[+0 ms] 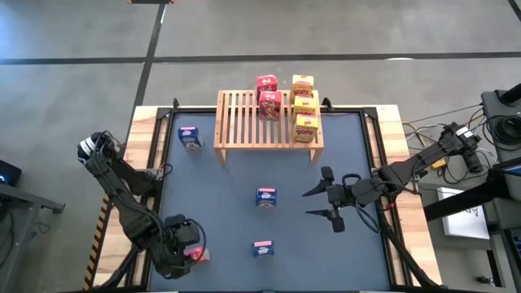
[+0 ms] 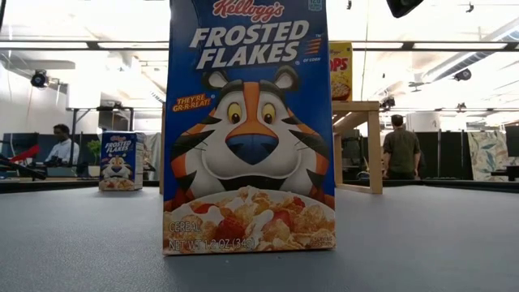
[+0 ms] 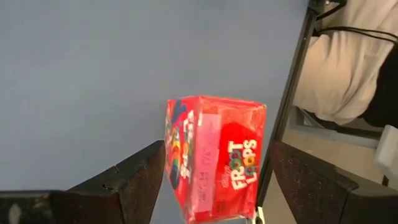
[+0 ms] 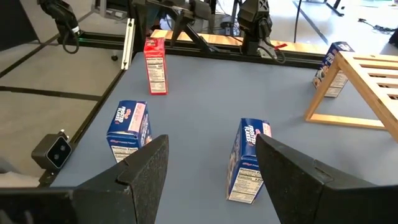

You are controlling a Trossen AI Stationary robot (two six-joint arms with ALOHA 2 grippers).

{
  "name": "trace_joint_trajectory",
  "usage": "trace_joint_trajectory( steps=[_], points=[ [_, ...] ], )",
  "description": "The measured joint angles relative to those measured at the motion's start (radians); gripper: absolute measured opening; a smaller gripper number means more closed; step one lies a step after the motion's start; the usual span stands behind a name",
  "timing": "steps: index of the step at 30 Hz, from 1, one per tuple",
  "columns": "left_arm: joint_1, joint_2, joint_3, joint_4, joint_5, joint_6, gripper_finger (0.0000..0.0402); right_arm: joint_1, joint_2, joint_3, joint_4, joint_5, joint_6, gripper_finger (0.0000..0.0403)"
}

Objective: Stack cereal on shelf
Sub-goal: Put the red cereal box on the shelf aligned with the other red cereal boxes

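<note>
The shelf is standing at the counter's twelve o'clock edge, carrying two red boxes and three yellow boxes stacked toward its two o'clock corner. Three blue boxes are sitting upright on the counter: one just off the shelf's nine o'clock end, one near the counter's middle, and one toward six o'clock, which is filling the low view with its Frosted Flakes front. The third red box is standing at the counter's seven o'clock corner, close to the edge. The left gripper is hovering over it there, and the left wrist view is showing its jaws spread wide on either side of that Froot Loops box, each finger apart from the cardboard. The right gripper is reaching in from three o'clock, well apart from the middle blue box, its jaws partly open and holding nothing; its wrist view is looking past both fingers at two blue boxes and the far red one. In the low view, people are standing and sitting in the room beyond the counter.
</note>
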Motion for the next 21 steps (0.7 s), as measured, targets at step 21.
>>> trace_joint_trajectory(
  steps=[21],
  points=[
    [-0.028,0.121,0.0,0.01,0.061,-0.018,0.0271,0.0,0.001,-0.008,-0.002,0.0,-0.001,0.0228]
  ],
)
